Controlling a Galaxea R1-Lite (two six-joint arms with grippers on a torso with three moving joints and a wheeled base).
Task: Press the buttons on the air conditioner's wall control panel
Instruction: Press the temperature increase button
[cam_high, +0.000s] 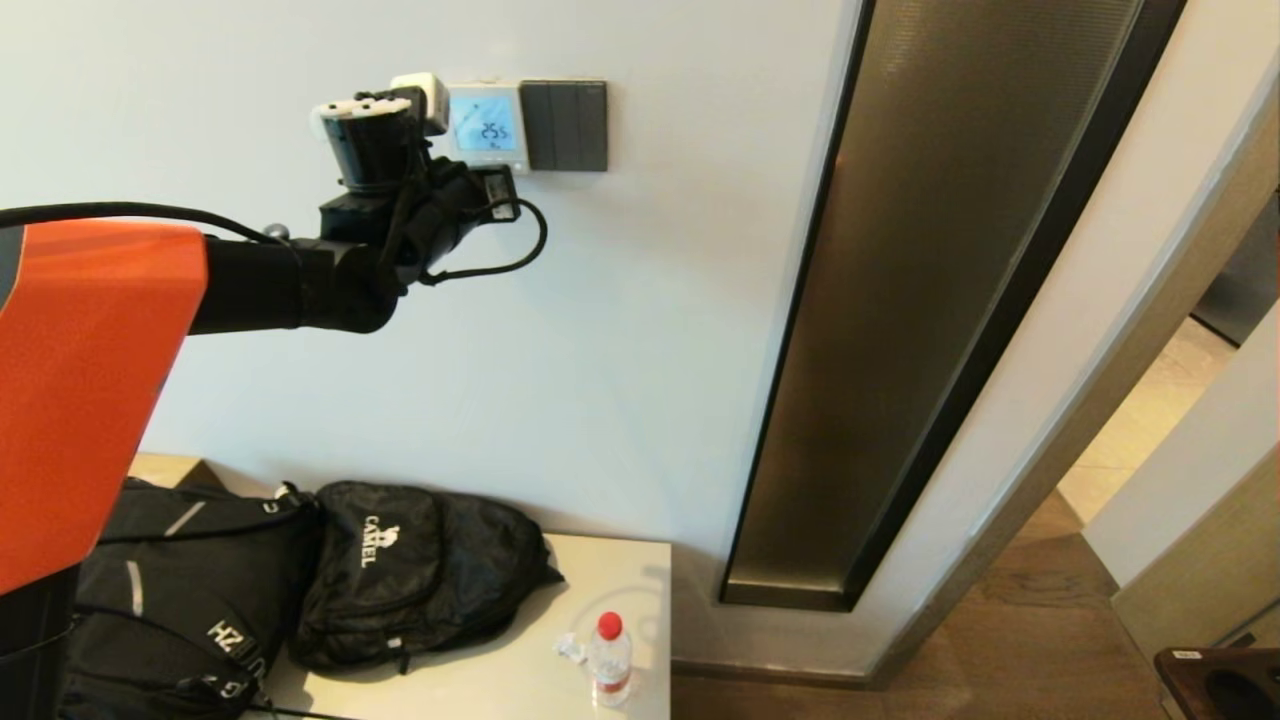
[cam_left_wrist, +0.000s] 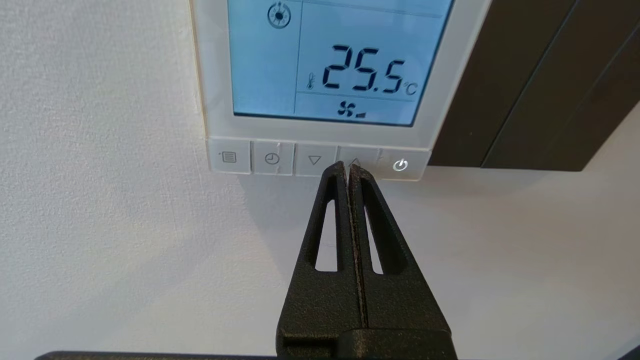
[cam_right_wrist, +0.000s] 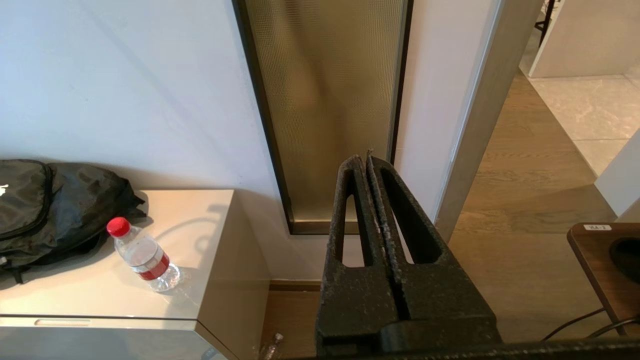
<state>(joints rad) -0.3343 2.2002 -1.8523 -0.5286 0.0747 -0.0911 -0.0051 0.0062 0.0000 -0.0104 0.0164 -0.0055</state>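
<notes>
The white wall control panel (cam_high: 488, 125) has a lit blue display reading 25.5 °C (cam_left_wrist: 345, 60). Under the display is a row of buttons: menu (cam_left_wrist: 229, 157), clock (cam_left_wrist: 272, 159), down arrow (cam_left_wrist: 314, 160), up arrow (cam_left_wrist: 367, 156) and power (cam_left_wrist: 400, 165). My left gripper (cam_left_wrist: 348, 167) is shut and empty, and its tips rest at the lower edge of the up arrow button. In the head view the left gripper (cam_high: 498, 178) is raised to the panel's lower edge. My right gripper (cam_right_wrist: 363, 159) is shut and empty, parked low and away from the wall.
A dark switch plate (cam_high: 566, 125) adjoins the panel on its right. Below stands a beige cabinet (cam_high: 640, 560) with two black backpacks (cam_high: 420, 570) and a red-capped water bottle (cam_high: 609, 658). A tall bronze glass panel (cam_high: 930, 300) and a doorway lie to the right.
</notes>
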